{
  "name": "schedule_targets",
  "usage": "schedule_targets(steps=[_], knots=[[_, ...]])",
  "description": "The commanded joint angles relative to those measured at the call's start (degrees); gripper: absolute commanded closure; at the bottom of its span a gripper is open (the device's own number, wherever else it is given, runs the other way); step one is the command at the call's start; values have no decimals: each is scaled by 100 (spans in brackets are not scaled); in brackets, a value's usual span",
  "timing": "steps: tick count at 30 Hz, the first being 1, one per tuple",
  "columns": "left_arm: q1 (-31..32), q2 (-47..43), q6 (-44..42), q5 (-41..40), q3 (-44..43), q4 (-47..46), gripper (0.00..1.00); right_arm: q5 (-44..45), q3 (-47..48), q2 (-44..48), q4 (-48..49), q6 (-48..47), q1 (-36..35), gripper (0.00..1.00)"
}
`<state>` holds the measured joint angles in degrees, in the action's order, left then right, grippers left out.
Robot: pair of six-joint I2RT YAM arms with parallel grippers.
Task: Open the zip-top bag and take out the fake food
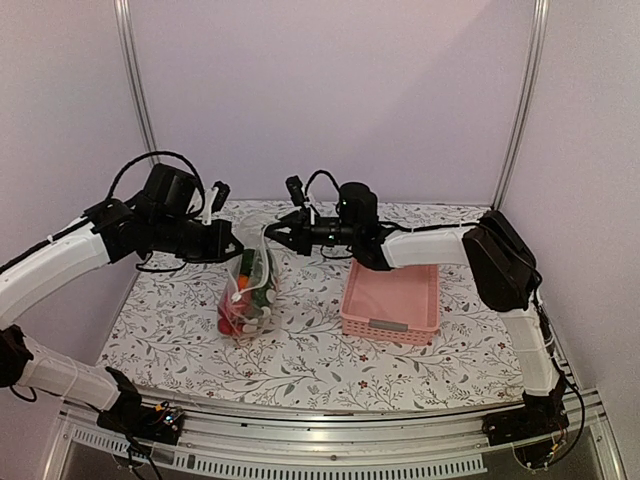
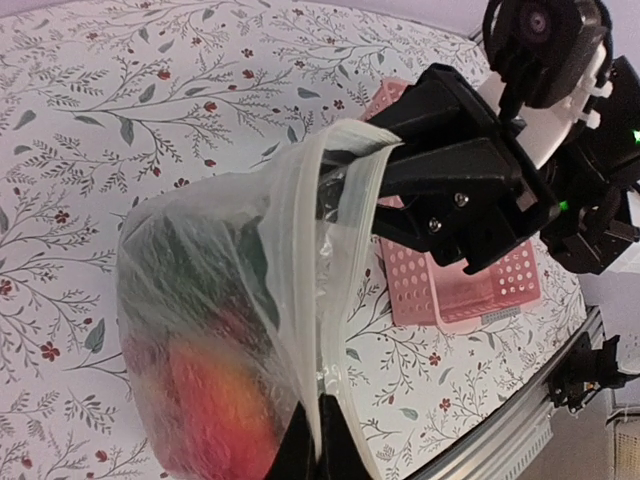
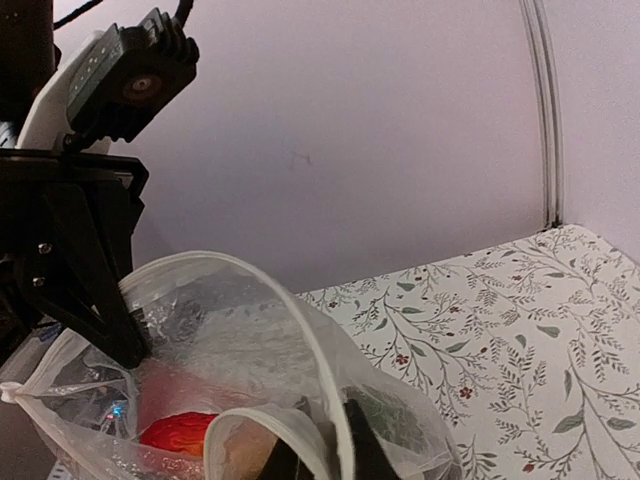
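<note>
Table: floral cloth; the bag stood left of centre, the basket to its right, the two apart.
Basket: pink, slotted, touched by neither arm.
Bag: hung upright between the two grippers, mouth up; could not tell whether its bottom rested on the table.
Food: all inside the bag, bunched low; red and green pieces showed through the film.
Left gripper: clenched on the lip at its own side.
Right gripper: fingers slightly apart and opening at the opposite lip.
Mouth: partly parted, with a loop of rim between the grippers.
Step (judged): spreading the lips.
Method (judged): draw the grippers apart level and slowly, pinching the zip strip rather than the film.
Risk (judged): the right lip could slip free, leaving the bag swinging from the left.
</note>
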<state>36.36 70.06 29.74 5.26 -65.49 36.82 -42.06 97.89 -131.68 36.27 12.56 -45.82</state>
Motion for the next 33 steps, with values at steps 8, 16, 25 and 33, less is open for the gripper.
schedule_targets(steps=[8,16,25,33], knots=[[100,769,476,-25,166,-1212,100,715,-357,791,-2059,189,559,52],[139,1195,582,40,127,-1752,100,926,-1192,1919,-3205,683,694,48],[269,1474,601,41,62,-2078,100,170,-1418,1910,-4004,1939,594,55],[419,1478,602,-25,147,-2215,100,-371,-1542,1617,-3518,2778,485,56]])
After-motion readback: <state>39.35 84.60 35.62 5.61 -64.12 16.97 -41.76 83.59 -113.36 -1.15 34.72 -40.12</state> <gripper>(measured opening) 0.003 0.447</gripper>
